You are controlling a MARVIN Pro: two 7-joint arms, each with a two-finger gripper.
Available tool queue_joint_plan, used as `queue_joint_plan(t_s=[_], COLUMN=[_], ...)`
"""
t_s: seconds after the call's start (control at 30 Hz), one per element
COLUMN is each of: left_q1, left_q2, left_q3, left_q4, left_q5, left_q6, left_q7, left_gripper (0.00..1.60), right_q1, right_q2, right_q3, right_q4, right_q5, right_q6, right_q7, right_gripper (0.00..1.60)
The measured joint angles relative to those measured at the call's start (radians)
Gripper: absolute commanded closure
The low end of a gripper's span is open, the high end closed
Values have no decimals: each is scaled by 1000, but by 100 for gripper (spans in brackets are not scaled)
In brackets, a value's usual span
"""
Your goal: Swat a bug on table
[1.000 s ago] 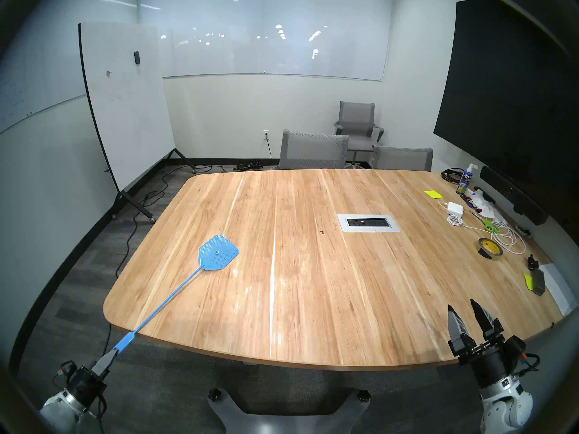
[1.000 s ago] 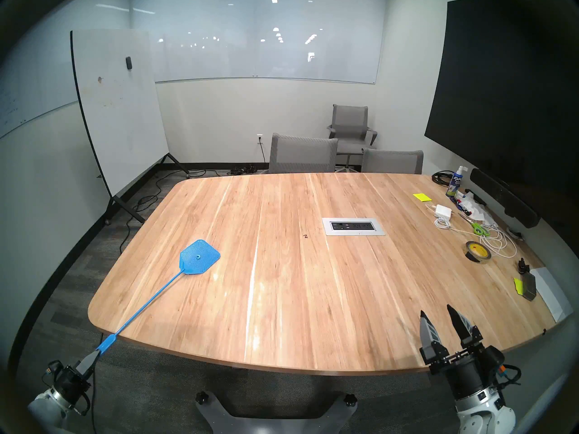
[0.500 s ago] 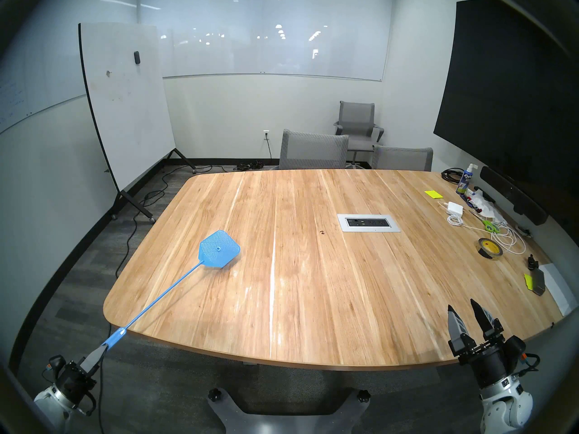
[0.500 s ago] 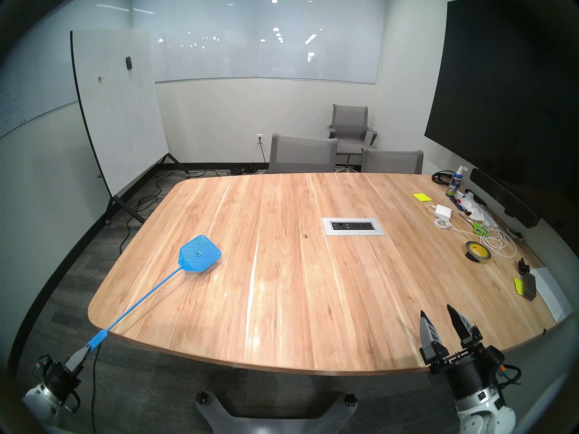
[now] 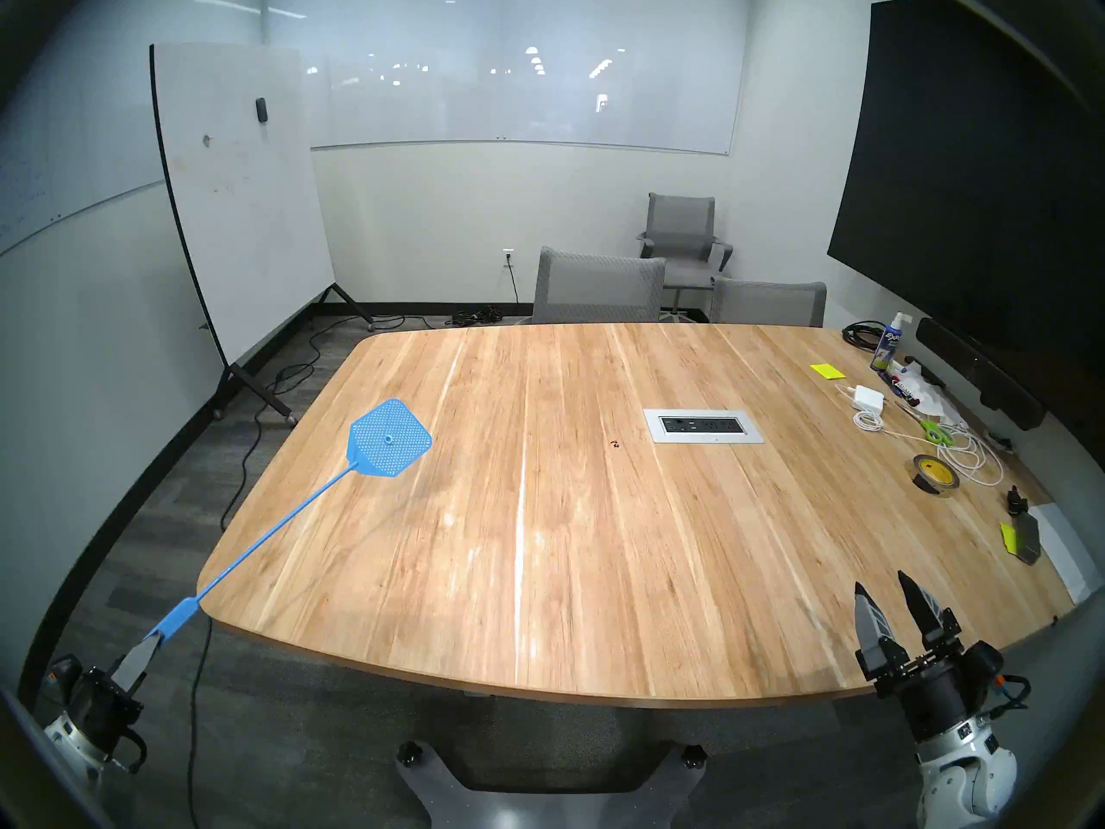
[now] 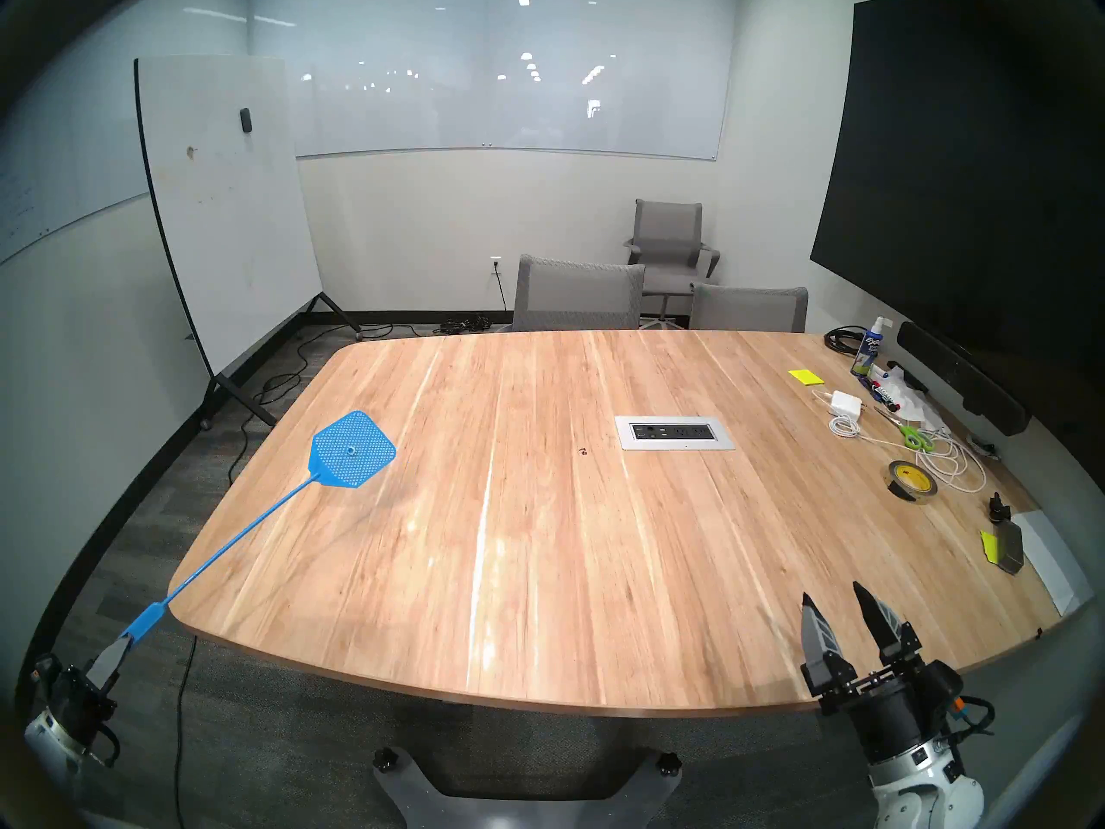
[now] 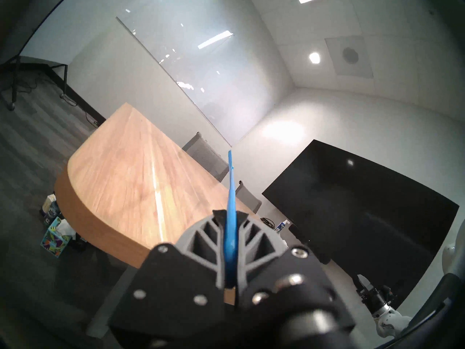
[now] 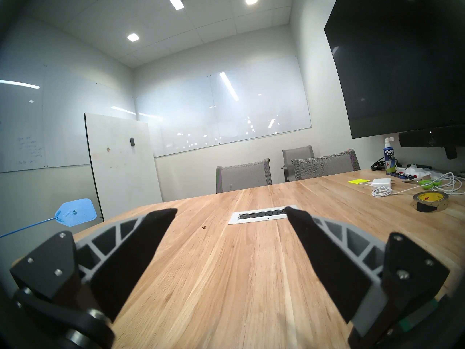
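The bug [image 5: 614, 444] is a tiny dark speck on the wooden table [image 5: 538, 570], just left of the grey outlet panel [image 5: 703, 426]; it also shows in the right head view [image 6: 583, 450] and the right wrist view [image 8: 204, 227]. My left gripper [image 5: 152, 637] is shut on the handle of a blue fly swatter [image 5: 389, 438], off the table's near left corner. The swatter's head hangs raised over the table's left part, far left of the bug. In the left wrist view the swatter [image 7: 231, 202] shows edge-on between the fingers. My right gripper [image 5: 884, 588] is open and empty over the near right edge.
Clutter lies along the table's right side: tape roll [image 5: 934, 476], white cables and charger [image 5: 868, 398], green scissors [image 5: 936, 432], spray bottle [image 5: 890, 342], yellow notes [image 5: 825, 371], black knob [image 5: 1015, 500]. Grey chairs [image 5: 598, 286] stand at the far edge. A whiteboard [image 5: 239, 199] stands at the left.
My left gripper has drawn back to the left and lifted the swatter; its head rose off the table and moved left and away. The right gripper has not moved.
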Motion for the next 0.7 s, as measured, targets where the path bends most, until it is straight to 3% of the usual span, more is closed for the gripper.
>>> queue_joint_plan(t_s=[0.33, 0.7], left_q1=[99, 218], left_q2=[-40, -129], left_q3=[-141, -308], left_q4=[-112, -276], left_q5=[34, 107], left_q6=[-91, -194], left_q7=[-1, -3], left_gripper=[160, 160], right_q1=[1, 3], right_q2=[0, -1], right_q3=[0, 1], right_q4=[1, 4], right_q5=[0, 0], right_q6=[0, 0], right_q7=[1, 2], right_gripper=[0, 0])
